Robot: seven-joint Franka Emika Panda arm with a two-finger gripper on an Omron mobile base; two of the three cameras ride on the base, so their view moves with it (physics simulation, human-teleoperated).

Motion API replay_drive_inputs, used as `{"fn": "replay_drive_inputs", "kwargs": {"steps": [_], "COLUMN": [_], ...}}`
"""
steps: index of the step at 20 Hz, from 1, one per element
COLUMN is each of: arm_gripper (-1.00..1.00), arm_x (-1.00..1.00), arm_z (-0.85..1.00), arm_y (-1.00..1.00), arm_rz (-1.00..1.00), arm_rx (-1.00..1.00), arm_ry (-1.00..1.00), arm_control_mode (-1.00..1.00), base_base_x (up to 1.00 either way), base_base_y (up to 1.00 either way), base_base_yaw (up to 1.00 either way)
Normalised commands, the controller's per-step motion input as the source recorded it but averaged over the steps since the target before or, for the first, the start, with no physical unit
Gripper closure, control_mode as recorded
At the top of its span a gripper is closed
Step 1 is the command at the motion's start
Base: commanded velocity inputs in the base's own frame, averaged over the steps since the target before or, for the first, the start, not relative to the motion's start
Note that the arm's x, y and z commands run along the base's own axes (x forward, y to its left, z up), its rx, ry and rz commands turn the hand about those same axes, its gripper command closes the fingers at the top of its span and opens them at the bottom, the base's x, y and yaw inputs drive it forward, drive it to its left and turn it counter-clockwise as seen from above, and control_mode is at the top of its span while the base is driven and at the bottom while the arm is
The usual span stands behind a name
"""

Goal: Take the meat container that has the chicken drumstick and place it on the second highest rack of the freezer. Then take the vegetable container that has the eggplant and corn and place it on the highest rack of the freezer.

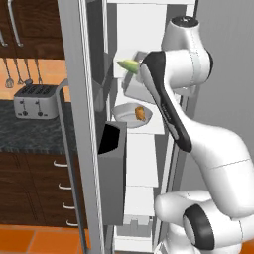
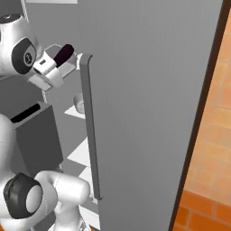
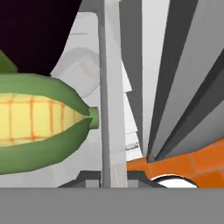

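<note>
The vegetable container (image 1: 135, 87) is a pale tub at the freezer's upper racks, with a corn cob (image 1: 129, 65) poking out to the left. In the right base view its white wall (image 2: 68, 68) carries the dark eggplant (image 2: 63, 54). My gripper (image 3: 113, 178) is shut on the container's thin grey wall (image 3: 105, 109), with the corn (image 3: 39, 120) and eggplant (image 3: 35, 35) close beside it. My arm hides the hand in the left base view. One rack lower sits the meat container (image 1: 125, 115), a white bowl with the chicken drumstick (image 1: 141, 114) in it.
The wide grey freezer door (image 2: 149, 113) and its long handle (image 2: 89, 126) stand to the right of the arm. The other door (image 1: 79, 149) with a dark bin (image 1: 113, 168) stands to the left. A toaster (image 1: 34, 100) sits on the dark counter.
</note>
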Motion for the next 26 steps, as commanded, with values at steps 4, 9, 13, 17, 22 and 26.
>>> {"fn": "replay_drive_inputs", "kwargs": {"steps": [4,9,13,17,22,26], "arm_gripper": [1.0,1.0,1.0,1.0,1.0,1.0], "arm_x": [0.9,0.8,0.9,0.75,0.8,0.24], "arm_z": [0.18,-0.07,0.21,-0.13,0.02,0.02], "arm_y": [-0.03,-0.01,-0.01,0.0,-0.06,-0.01], "arm_rz": [-0.05,0.0,0.0,0.0,-0.01,-0.05], "arm_rx": [0.01,0.01,0.04,0.0,0.0,0.03], "arm_ry": [-0.03,0.0,0.07,-0.03,0.07,0.06], "arm_control_mode": [-1.0,-1.0,-1.0,-1.0,-1.0,-1.0], "base_base_x": [0.0,0.0,0.0,0.0,0.0,0.0], "base_base_y": [0.0,0.0,0.0,0.0,0.0,0.0], "base_base_yaw": [0.0,0.0,0.0,0.0,0.0,0.0]}}
